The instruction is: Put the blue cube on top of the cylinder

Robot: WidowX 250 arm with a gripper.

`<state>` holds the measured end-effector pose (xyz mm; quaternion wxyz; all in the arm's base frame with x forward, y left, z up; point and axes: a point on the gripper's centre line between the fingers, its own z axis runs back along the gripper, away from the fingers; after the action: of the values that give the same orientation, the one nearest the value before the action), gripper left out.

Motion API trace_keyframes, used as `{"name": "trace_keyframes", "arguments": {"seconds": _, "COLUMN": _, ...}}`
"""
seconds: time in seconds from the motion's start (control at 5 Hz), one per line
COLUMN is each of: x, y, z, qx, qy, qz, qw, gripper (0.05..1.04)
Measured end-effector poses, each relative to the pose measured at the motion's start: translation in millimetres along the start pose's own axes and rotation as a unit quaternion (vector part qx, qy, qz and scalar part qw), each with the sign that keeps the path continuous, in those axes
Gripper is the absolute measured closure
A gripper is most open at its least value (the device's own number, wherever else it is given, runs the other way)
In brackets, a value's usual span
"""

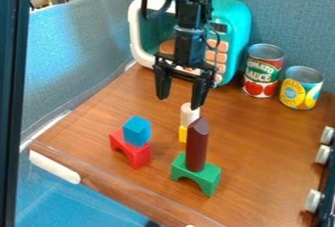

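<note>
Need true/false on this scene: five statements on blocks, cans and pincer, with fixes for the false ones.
1. The blue cube rests on the red arch. True.
2. The pincer is shut on the blue cube. False: it is open, holding nothing.
3. The dark red block stands upright on the green arch. True.
4. The white cylinder supports the blue cube. False: its top is bare.
5. Both cans stand upright. True.

Brown wooden table (262,147) — red arch block (138,157), green arch block (208,176), yellow block (182,134) — teal microwave (235,20), red can (263,72), yellow can (301,89)
</note>
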<state>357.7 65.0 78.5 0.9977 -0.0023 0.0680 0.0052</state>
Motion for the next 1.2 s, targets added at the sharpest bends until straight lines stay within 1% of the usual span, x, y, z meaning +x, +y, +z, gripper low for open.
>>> {"name": "trace_keyframes", "arguments": {"seconds": 0.2, "x": -4.6, "y": 3.7, "z": -3.4, "qx": -0.003, "qy": 0.01, "qz": -0.003, "qw": 0.9999, "gripper": 0.083}}
{"name": "trace_keyframes", "arguments": {"seconds": 0.4, "x": -11.7, "y": 3.7, "z": -0.8, "qx": -0.006, "qy": 0.01, "qz": -0.008, "qw": 0.9999, "gripper": 0.083}}
{"name": "trace_keyframes", "arguments": {"seconds": 0.6, "x": -22.2, "y": 9.0, "z": 7.8, "qx": -0.005, "qy": -0.002, "qz": -0.009, "qw": 0.9999, "gripper": 0.083}}
{"name": "trace_keyframes", "arguments": {"seconds": 0.8, "x": -35.7, "y": 11.7, "z": -1.4, "qx": 0.005, "qy": 0.018, "qz": -0.023, "qw": 0.9996, "gripper": 0.083}}
{"name": "trace_keyframes", "arguments": {"seconds": 1.0, "x": -46.3, "y": 21.4, "z": -2.9, "qx": 0.009, "qy": 0.019, "qz": -0.023, "qw": 0.9995, "gripper": 0.083}}
{"name": "trace_keyframes", "arguments": {"seconds": 1.2, "x": -51.3, "y": 27.9, "z": -9.2, "qx": 0.026, "qy": 0.028, "qz": -0.029, "qw": 0.9988, "gripper": 0.083}}
